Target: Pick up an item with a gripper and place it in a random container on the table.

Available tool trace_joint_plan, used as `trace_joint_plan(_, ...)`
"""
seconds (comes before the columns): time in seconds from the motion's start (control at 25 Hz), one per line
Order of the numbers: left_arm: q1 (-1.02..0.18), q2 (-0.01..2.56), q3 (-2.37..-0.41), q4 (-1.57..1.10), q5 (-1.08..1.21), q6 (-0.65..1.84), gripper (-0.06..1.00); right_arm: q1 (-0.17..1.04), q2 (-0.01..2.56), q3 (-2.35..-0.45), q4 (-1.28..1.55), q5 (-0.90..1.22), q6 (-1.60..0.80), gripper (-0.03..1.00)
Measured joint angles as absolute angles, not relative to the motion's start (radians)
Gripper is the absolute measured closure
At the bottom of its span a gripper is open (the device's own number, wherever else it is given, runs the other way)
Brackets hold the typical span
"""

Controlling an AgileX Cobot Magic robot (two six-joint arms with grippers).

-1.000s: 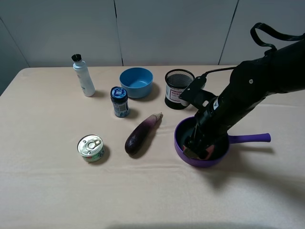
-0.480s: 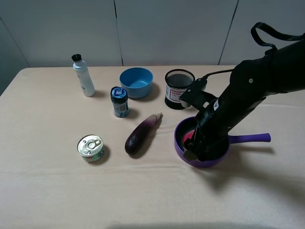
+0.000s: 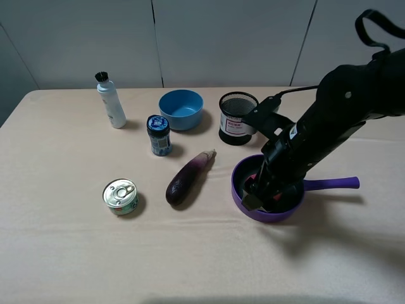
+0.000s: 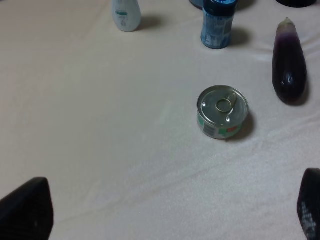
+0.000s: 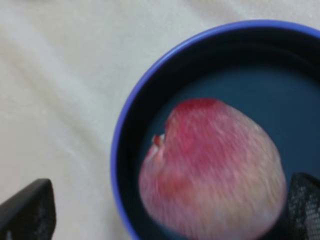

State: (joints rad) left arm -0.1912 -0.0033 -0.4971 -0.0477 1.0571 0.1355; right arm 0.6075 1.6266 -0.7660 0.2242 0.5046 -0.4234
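Observation:
The red-pink peach lies inside the purple frying pan, free of my fingers. In the high view the pan sits right of centre on the beige table, its handle pointing right. My right gripper hovers just over the pan and hides most of the peach there. In the right wrist view the gripper is open, its fingers spread wide on either side of the fruit. My left gripper is open and empty above bare table; its arm is out of the high view.
A dark purple eggplant lies just left of the pan. A silver tin can is further left. A black mesh cup, a blue bowl, a small blue-capped jar and a white bottle stand at the back.
My right gripper opened and let go of the peach, which now rests in the pan. The right arm lifted slightly and shifted a little to the right.

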Motion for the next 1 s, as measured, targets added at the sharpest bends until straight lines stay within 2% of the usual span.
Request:
trace_joint_plan(0.72,-0.191,-0.003,-0.497,-0.048,1.057,0.135,-0.05,0.608,1.252,-0.765,0.107,0.805,-0.217,0.27)
trace_joint_plan(1.0,-0.191,-0.003,-0.497,-0.048,1.057,0.135,-0.05,0.539,1.095,-0.765,0.07,0.896,-0.16,0.27)
